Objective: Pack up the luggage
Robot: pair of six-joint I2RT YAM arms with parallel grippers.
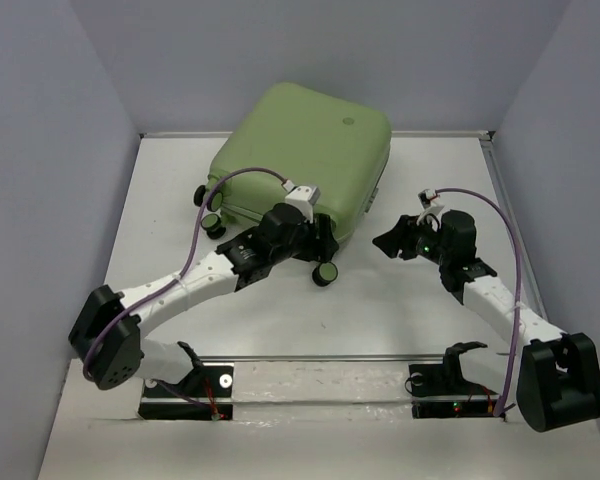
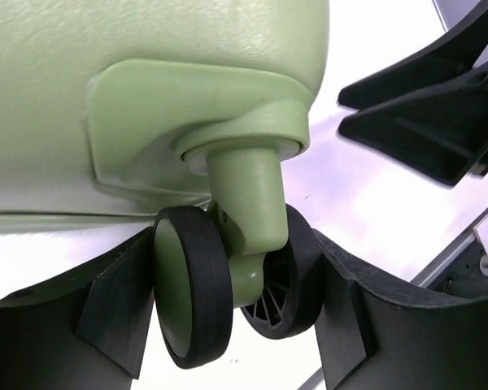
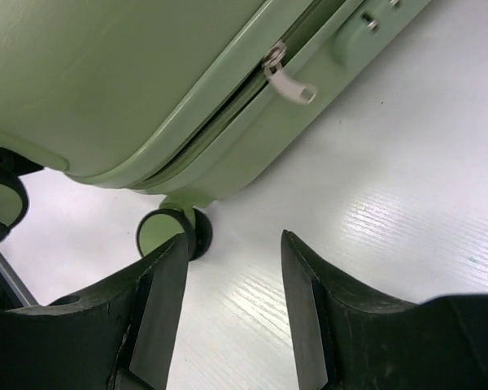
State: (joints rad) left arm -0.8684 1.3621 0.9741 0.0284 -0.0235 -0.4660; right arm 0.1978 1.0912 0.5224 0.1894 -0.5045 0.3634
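my left hand (image 2: 232, 272) is closed on a caster wheel (image 2: 191, 292) at a corner of the luggage (image 1: 300, 160). one finger rests against each outer face of the twin wheel, and its green stem rises between them into the shell just above. my right hand (image 3: 234, 240) is open, its fingers spread with only the bare white table (image 3: 407, 203) between them. the pale green luggage lies zipped shut on the table, just beyond my right fingertips and not touching them. its zipper pull (image 3: 286, 80) hangs from the seam ahead, and a second wheel (image 3: 167, 231) sits just past the left-side finger of my right hand.
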